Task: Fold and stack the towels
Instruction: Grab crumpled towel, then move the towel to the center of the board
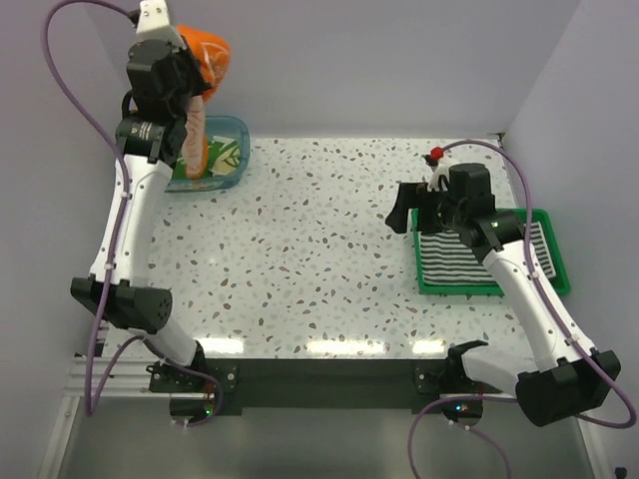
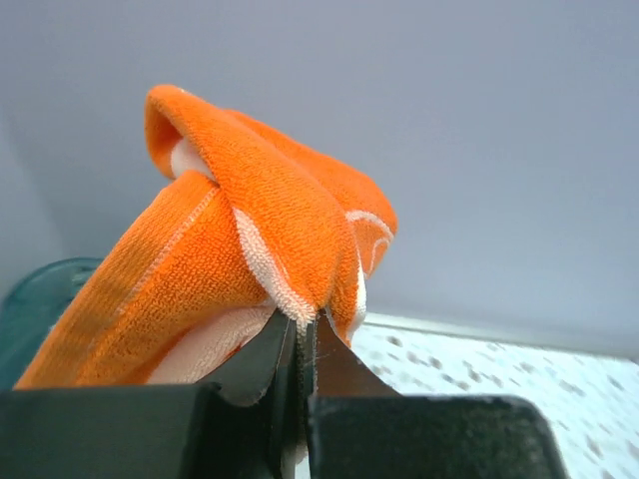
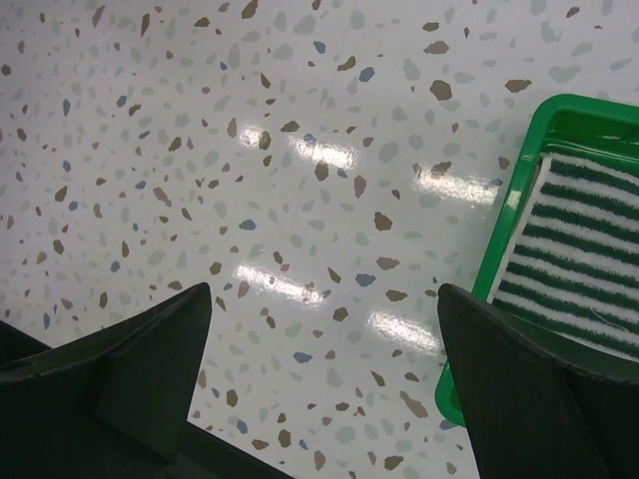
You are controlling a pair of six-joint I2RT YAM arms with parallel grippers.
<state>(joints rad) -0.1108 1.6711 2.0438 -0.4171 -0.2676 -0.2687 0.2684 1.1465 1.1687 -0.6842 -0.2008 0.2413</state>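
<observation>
Retrieval of a towel from its bin appears to be the step being worked on. At the far left, the orange towel (image 1: 210, 52) is being held high above the teal bin (image 1: 238, 150), well apart from the speckled bench (image 1: 319, 249). A bunched fold of it is being pinched between the left fingers (image 2: 285, 364), which are being pressed tightly together on the cloth. White trim is being shown along its edges in the left wrist view. Below it, the green patterned towel (image 1: 222, 155) is being left in the bin.

The next move is being judged to call for the orange towel being carried to the middle of the bench, laid down and spread flat so that it can be folded. Care is being called for, since only a crumpled fold is being gripped and the rest is hanging bunched.

At the right, the right fingers (image 3: 150, 369) are being held spread wide above the bench, with nothing being held or touched, just beside the green tray (image 3: 499, 235). In that tray the striped towel (image 1: 454, 261) is being kept flat, seemingly folded already, as the base of the stack.
</observation>
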